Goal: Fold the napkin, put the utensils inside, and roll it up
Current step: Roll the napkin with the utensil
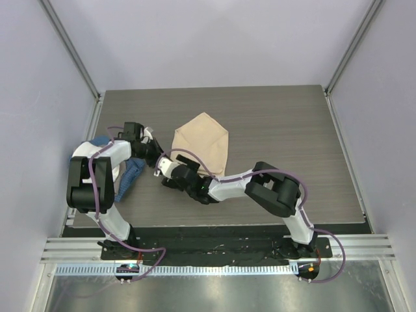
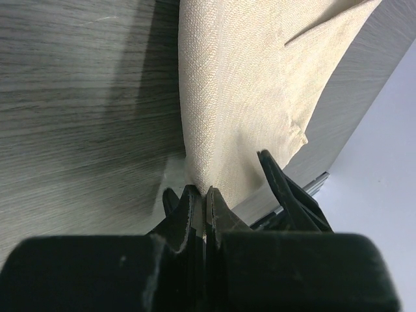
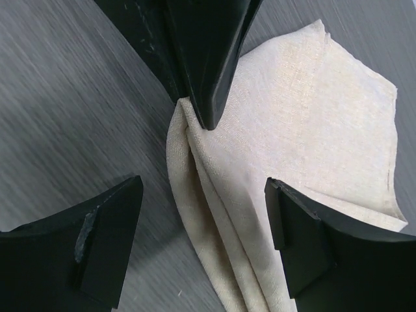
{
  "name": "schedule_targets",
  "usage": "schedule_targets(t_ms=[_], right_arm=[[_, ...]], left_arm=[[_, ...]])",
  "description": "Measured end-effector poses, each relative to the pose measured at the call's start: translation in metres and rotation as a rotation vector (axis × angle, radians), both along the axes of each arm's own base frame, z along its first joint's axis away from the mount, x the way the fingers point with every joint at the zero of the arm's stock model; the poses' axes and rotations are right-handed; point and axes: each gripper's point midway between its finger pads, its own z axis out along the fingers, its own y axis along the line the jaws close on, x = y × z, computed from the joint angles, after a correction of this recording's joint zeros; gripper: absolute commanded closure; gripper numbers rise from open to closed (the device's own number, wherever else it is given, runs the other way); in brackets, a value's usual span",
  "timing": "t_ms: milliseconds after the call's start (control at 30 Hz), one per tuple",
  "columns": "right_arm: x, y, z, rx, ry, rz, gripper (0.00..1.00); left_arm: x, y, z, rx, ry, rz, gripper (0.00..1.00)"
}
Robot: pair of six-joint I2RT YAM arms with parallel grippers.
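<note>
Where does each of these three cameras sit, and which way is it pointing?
Top external: above and behind the arms, looking down on the table; both arms show, bases at the bottom.
Left wrist: on the left arm, looking along the shut left gripper pinching the napkin.
Right wrist: on the right arm, looking down at the napkin between the fingers of the open right gripper.
Shared: both wrist views show the pinched napkin and the other arm's gripper.

The napkin (image 2: 247,84) leaves the left wrist view at 12 o'clock, its corner lost inside the left pincer (image 2: 206,197). The left arm (image 1: 97,166) half-hides the blue cloth (image 1: 133,174).
</note>
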Motion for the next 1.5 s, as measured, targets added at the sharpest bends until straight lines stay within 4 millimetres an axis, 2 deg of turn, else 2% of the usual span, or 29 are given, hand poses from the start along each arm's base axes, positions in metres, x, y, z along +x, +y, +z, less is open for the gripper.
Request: schedule_targets(t_ms=[100, 267, 567, 700, 800, 1000, 1033, 1133, 1167, 1233, 1267, 1333, 1367, 1500], right_arm=[[0.007, -0.003, -0.009, -0.049, -0.047, -0.029, 0.19], [0.019, -0.014, -0.003, -0.108, -0.17, -0.114, 0.23], [0.017, -0.064, -0.009, -0.193, -0.253, -0.218, 0.34], [0.011, -0.083, -0.014, -0.222, -0.251, -0.234, 0.48], [0.01, -0.089, -0.018, -0.233, -0.243, -0.229, 0.53], [0.015, -0.087, -0.023, -0.233, -0.176, -0.162, 0.65], [0.017, -0.088, -0.024, -0.233, -0.159, -0.15, 0.67], [0.025, -0.087, -0.025, -0.232, -0.109, -0.112, 0.73], [0.027, -0.086, -0.025, -0.233, -0.089, -0.095, 0.77], [0.029, -0.085, -0.027, -0.237, -0.043, -0.061, 0.82], [0.03, -0.083, -0.027, -0.237, -0.021, -0.045, 0.84], [0.031, -0.08, -0.028, -0.241, 0.024, -0.013, 0.91], [0.031, -0.079, -0.028, -0.241, 0.041, -0.002, 0.92], [0.03, -0.077, -0.028, -0.239, 0.129, 0.032, 0.96]], left_arm=[[0.0, 0.0, 0.0, -0.003, 0.001, 0.001, 1.0], [0.0, 0.0, 0.001, -0.004, 0.0, 0.002, 1.0], [0.002, 0.005, 0.001, -0.008, 0.002, 0.019, 1.0], [0.002, 0.006, 0.0, -0.009, 0.001, 0.02, 1.0], [0.002, 0.005, 0.0, -0.01, 0.002, 0.02, 1.0], [0.002, 0.005, -0.001, -0.017, 0.005, 0.016, 0.99], [0.002, 0.004, -0.002, -0.017, 0.006, 0.016, 0.98], [0.001, 0.005, -0.004, -0.017, 0.012, 0.015, 0.84], [0.001, 0.005, -0.005, -0.017, 0.015, 0.016, 0.74], [0.002, 0.006, -0.005, -0.014, 0.012, 0.017, 0.63], [0.002, 0.007, -0.006, -0.01, 0.012, 0.019, 0.5], [0.003, 0.009, -0.008, 0.006, 0.011, 0.022, 0.4], [0.003, 0.01, -0.009, 0.017, 0.01, 0.024, 0.31], [0.006, 0.02, -0.01, 0.088, -0.001, 0.043, 0.22]])
